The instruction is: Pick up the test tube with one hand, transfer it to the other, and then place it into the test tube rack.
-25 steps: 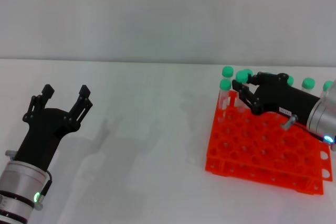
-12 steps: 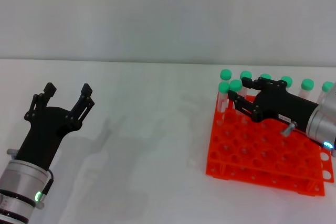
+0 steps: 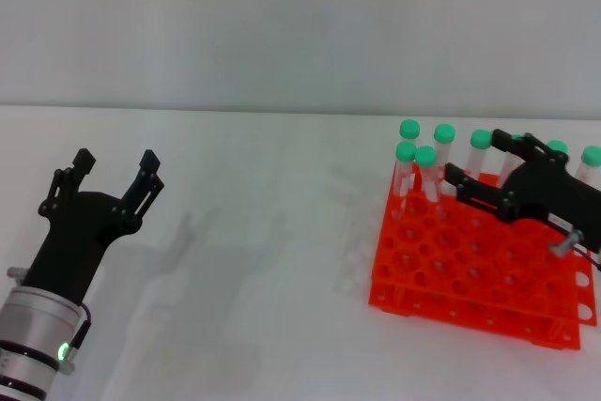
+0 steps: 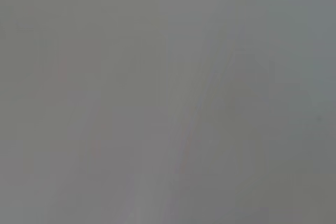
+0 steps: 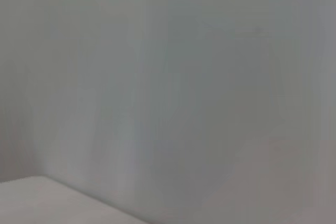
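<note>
A: What stays out of sight here?

B: Both wrist views show blank grey, the right one also a pale surface's edge at the bottom left, with nothing of the rack or either claw. In the head view the right arm is cut off at the frame's right edge, so only the black claw body and a short metal peg show. The left arm runs out of the bottom left corner, its silver-white sleeve carrying a small green light.

A: And the rack?

B: The test tube rack (image 3: 470, 269), bright orange with tiers of round holes, sits on the white surface (image 3: 254, 232) at the right. Green-capped tubes stand upright along its far row, and part of that row is hidden behind the right claw. Two more stand at the rack's left end, just nearer than the far row. One of them, the test tube (image 3: 427, 172), stands in a hole just left of the claw's tips. Most holes nearer the camera appear vacant.

A: How do the arms sit?

B: The right claw (image 3: 479, 178) hangs low over the rack's far right part, fingers pointing left toward the tubes. Its fingers are spread, gripping nothing, with the nearer fingertip close to the test tube; contact cannot be judged. The left claw (image 3: 115, 167) rests well apart at the left, raised over bare surface, fingers pointing up and away and spread wide with nothing between them.
</note>
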`<state>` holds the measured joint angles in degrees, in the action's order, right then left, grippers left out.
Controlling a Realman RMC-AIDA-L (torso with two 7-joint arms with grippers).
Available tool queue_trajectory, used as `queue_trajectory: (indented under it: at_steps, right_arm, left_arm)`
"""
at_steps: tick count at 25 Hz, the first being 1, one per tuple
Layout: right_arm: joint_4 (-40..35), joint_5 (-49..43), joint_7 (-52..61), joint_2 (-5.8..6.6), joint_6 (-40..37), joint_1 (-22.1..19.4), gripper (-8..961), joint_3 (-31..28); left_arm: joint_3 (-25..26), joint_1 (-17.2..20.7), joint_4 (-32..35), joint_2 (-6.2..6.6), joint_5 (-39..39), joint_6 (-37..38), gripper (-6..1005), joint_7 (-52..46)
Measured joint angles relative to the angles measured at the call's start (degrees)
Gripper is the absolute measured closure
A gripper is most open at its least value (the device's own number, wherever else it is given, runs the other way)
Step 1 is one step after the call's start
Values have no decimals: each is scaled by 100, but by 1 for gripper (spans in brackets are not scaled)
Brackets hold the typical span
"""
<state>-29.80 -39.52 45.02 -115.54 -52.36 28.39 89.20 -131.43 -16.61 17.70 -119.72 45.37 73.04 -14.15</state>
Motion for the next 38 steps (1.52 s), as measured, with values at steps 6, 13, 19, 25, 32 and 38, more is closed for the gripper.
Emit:
queue_trajectory:
  at_steps: [6,13,19,25,32,38]
  right_arm:
    - [-39,33,-24,6,-380,-322,79,-422]
    - [61,38,-179,14,-694,-715,79,-1258]
    - [853,545,-757,-1,-917,-687,78,-2138]
    - [1476,1660,-1366,-9,-1049,-676,78,-2339]
    - [1634,1871,-1453,-5,-1033,-682,79,-2372]
    - [1671,1874,-1455,-10,-1010,-684,78,-2373]
  left_arm:
    - [18,-2,-11,25,11,-11,104,0]
    - [24,-59,-94,28,34,-33,104,0]
    - [30,-118,-189,28,210,-49,104,0]
    - [30,-154,-229,21,318,-55,104,-83]
    - [29,-212,-232,19,333,-53,104,-146]
    - [29,-252,-235,19,332,-53,104,-149]
